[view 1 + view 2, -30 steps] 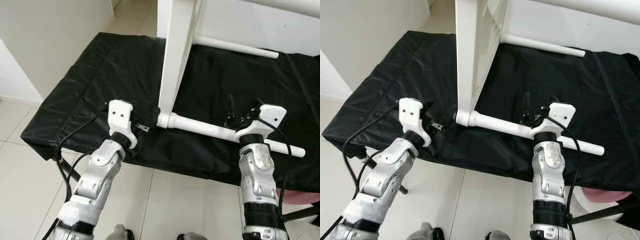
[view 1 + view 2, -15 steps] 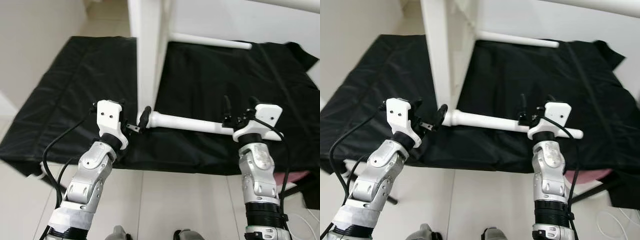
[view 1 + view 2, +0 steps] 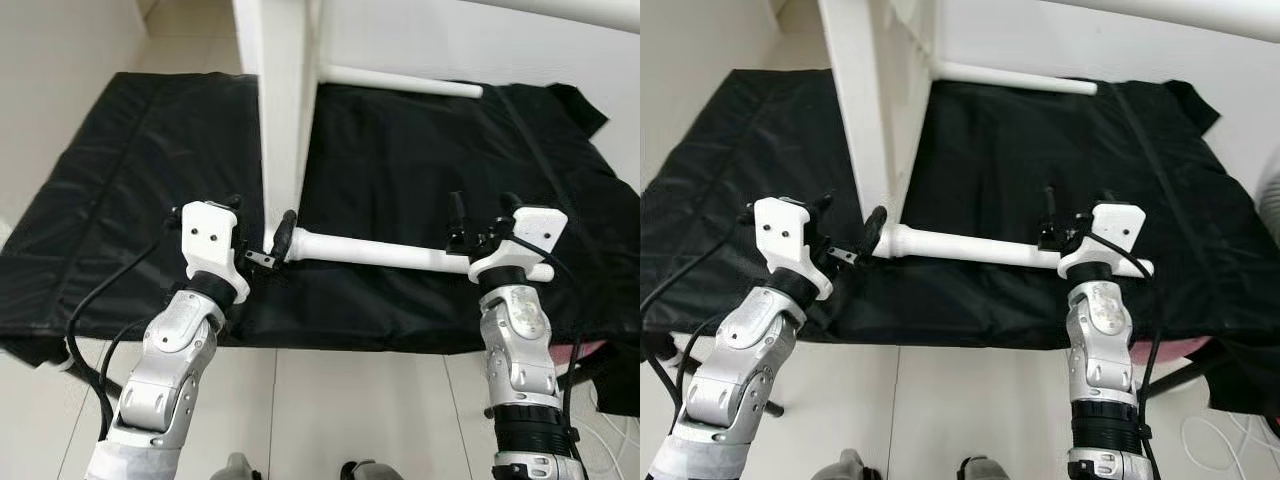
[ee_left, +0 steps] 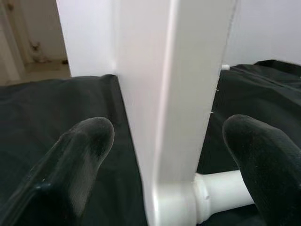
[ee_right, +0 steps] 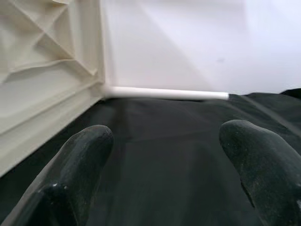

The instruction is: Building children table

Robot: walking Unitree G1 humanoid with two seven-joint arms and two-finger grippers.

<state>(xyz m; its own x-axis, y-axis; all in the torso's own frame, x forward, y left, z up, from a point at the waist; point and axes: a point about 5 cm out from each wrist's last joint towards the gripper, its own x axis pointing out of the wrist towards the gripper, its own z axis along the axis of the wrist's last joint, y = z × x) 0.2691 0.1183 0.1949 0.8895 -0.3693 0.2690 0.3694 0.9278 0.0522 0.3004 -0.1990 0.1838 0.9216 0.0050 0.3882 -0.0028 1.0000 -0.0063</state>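
- One black cloth (image 3: 130, 180) covers a low flat surface that spans most of the scene; pale tiled floor (image 3: 330, 400) shows along its near edge.
- One white children's table (image 3: 283, 110) stands on its side on the cloth, left of centre, its top edge-on and rising out of the picture. The right wrist view shows its ribbed underside (image 5: 42, 61).
- Two white round legs stick out from the table toward the right: the near leg (image 3: 385, 252) runs across the cloth between the two arms, and the far leg (image 3: 400, 82) lies along the far side of the cloth.
- Two silver arms reach in from the near side, one on each side.
- Left tool (image 3: 262, 247) sits at the table's near corner, where the near leg joins the top. Its two black fingers (image 4: 80, 155) are spread wide, one on each side of the white edge, neither seen pressing it.
- Right tool (image 3: 480, 215) is at the right-hand end of the near leg, just above it. Its fingers (image 5: 70, 174) are spread apart with only black cloth between them, holding nothing.
- One pink object (image 3: 1160, 355) peeks out under the cloth's near right edge; too little shows to tell what it is.
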